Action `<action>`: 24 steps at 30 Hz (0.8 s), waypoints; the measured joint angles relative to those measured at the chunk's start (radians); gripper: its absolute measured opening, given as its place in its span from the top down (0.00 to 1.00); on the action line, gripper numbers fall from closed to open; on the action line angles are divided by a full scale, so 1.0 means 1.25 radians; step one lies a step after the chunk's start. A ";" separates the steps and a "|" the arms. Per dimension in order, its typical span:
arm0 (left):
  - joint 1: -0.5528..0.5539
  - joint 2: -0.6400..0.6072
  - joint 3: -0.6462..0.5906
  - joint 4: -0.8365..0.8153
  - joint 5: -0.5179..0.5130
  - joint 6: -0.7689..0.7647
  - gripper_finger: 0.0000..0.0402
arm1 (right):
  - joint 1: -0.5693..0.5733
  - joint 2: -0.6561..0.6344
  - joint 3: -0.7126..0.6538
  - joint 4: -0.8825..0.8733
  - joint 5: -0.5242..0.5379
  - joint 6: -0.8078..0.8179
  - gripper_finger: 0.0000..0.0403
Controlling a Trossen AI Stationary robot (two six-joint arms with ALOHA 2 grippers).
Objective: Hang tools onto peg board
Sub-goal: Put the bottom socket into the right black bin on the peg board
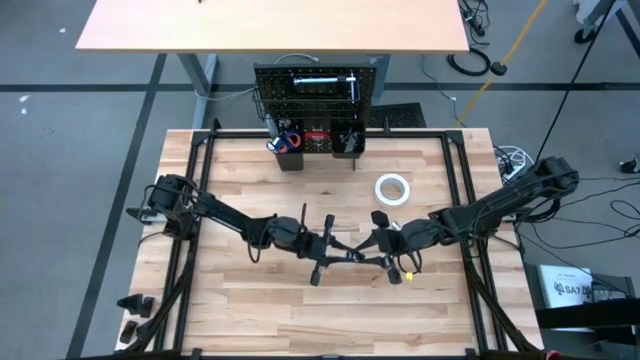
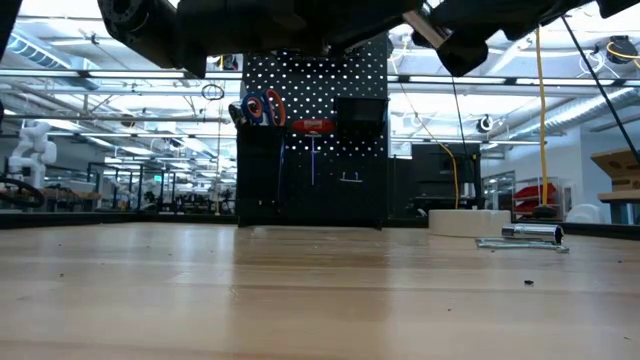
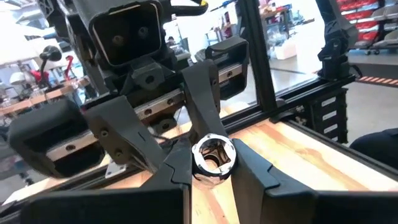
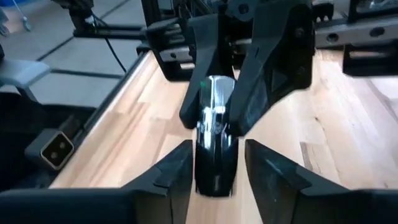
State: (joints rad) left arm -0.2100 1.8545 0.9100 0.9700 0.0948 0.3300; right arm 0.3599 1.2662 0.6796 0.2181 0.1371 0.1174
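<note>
From above, both arms reach in to meet well above the middle of the desk point(image 1: 250, 320), the left claw point(image 1: 322, 250) and the right claw point(image 1: 382, 246) facing each other with a silver socket between them. That view is too far off to show how the fingers sit.

The left wrist view fills this in: the socket's round, hollow chrome end point(image 3: 212, 155) sits squeezed between the left claw's two dark fingers point(image 3: 177, 165), so that claw is clamped on it. The right claw looms just beyond, its fingers point(image 3: 205, 93) spread to either side of the tool. The right wrist view shows the socket's shiny other end point(image 4: 214, 155) lying between the right claw's fingers point(image 4: 177, 168) with a gap on each side, so that claw stands apart, not gripping.

Only the low view shows the peg board point(image 2: 315, 130) face on, upright at the far edge of the desk, with blue-and-red-handled scissors point(image 2: 262, 108) and a red tool point(image 2: 314, 126) already hanging on it. A white tape roll point(image 1: 392, 188) lies flat on the desk to the right, between board and claws.
</note>
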 joint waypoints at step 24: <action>0.053 -0.061 0.108 -0.191 -0.452 0.370 0.86 | 0.001 -0.162 0.000 -0.347 0.122 0.127 0.63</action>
State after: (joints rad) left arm -0.1442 1.7786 1.0448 0.7315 -0.4701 0.7923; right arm 0.3611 1.0631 0.6796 -0.2159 0.2897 0.2760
